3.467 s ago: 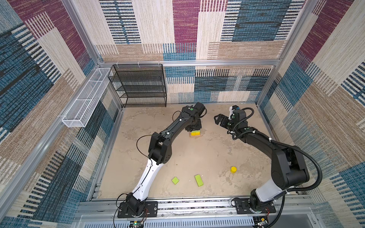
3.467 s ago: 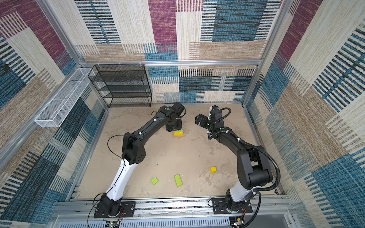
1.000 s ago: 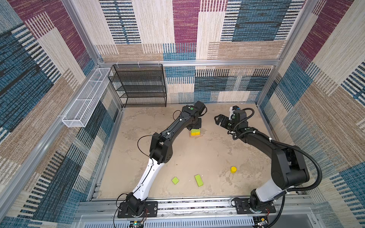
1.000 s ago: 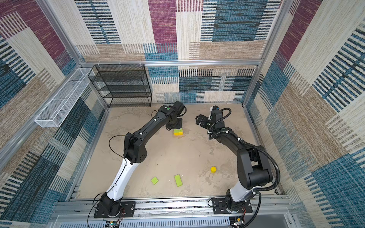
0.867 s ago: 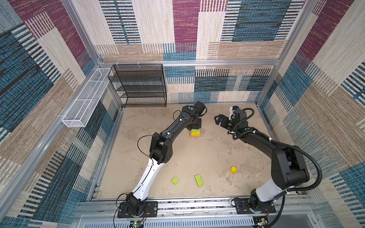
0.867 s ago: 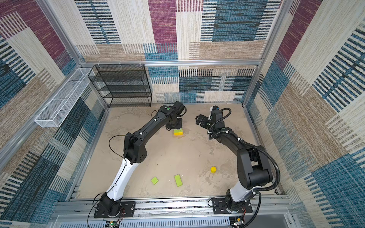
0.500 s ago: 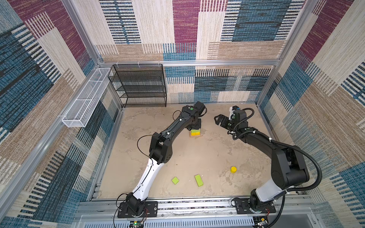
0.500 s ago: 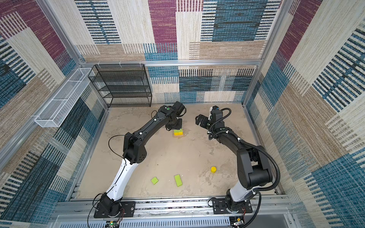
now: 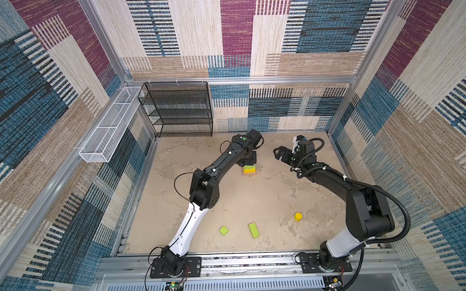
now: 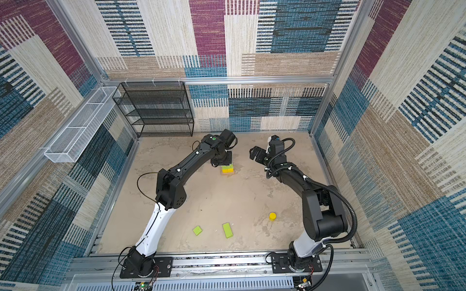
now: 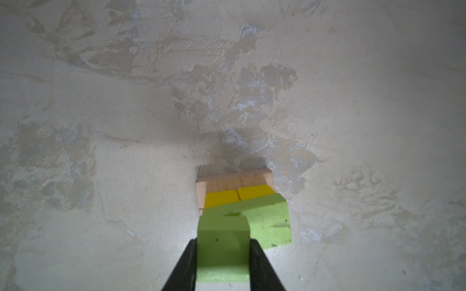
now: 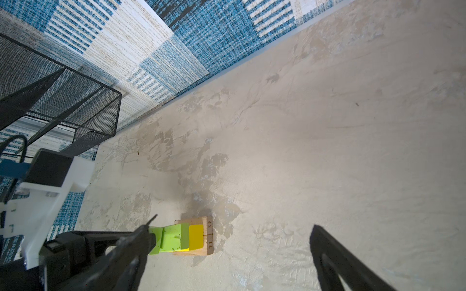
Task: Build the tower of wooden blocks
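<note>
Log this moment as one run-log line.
left gripper: shut on green block, over stack | right gripper: open, empty | stack: tan bars, yellow cubes, green piece | loose: two green pieces, cylinder

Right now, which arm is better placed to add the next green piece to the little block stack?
Left: the left gripper is shut on a green piece right above the stack; the right gripper hangs open and empty, off to one side.
</note>
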Motion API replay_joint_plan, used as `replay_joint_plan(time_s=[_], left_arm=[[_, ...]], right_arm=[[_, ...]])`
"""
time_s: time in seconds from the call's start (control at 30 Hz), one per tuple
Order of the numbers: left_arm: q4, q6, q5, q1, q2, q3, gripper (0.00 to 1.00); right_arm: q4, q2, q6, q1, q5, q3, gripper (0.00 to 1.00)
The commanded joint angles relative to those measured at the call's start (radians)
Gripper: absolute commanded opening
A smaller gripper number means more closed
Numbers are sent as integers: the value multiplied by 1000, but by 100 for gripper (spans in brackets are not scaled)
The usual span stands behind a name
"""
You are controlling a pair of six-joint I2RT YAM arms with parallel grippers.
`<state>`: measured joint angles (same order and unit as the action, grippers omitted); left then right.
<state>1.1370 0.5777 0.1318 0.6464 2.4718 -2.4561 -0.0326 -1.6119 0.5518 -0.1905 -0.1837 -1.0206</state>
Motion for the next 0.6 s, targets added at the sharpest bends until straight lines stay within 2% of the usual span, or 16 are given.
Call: replay_joint_plan(time_s=[0.0,0.57], left_arm=[[10,43,5,1,-11,6,35],[9,102,-6,1,0,1,36]], right_arm=[[-37,0,13,-1,-11,-2,99],[-41,-6,13,0,-12,1,99]])
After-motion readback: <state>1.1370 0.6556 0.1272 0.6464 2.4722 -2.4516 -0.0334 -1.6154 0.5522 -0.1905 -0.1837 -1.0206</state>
